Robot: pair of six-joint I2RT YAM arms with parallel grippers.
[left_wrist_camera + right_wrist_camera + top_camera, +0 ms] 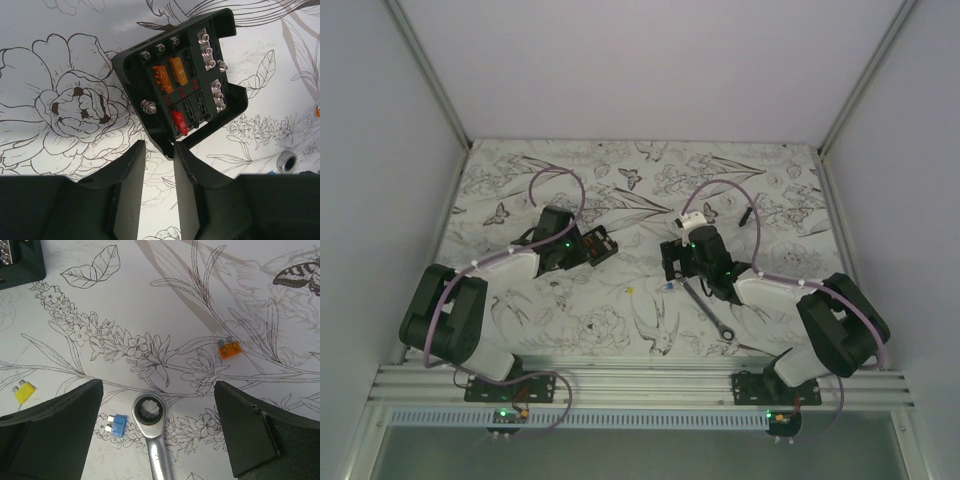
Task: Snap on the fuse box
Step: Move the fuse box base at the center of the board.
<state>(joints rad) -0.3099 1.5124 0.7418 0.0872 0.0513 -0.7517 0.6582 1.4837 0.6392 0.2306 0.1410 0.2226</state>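
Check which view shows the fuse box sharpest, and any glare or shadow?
Left wrist: small black square plastic fuse box sharp, evenly lit, no glare. Top external: it is small, dark, detail lost. Right wrist: silver ratchet wrench crisp, slight sheen, soft shadows on the floral cloth.

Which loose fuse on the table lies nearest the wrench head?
The blue fuse, right beside the wrench head; the yellow fuse and orange fuse lie farther away.

The left tool (582,247) sits at the fuse box (601,243); the right tool (677,264) hangs by a silver wrench (712,308).
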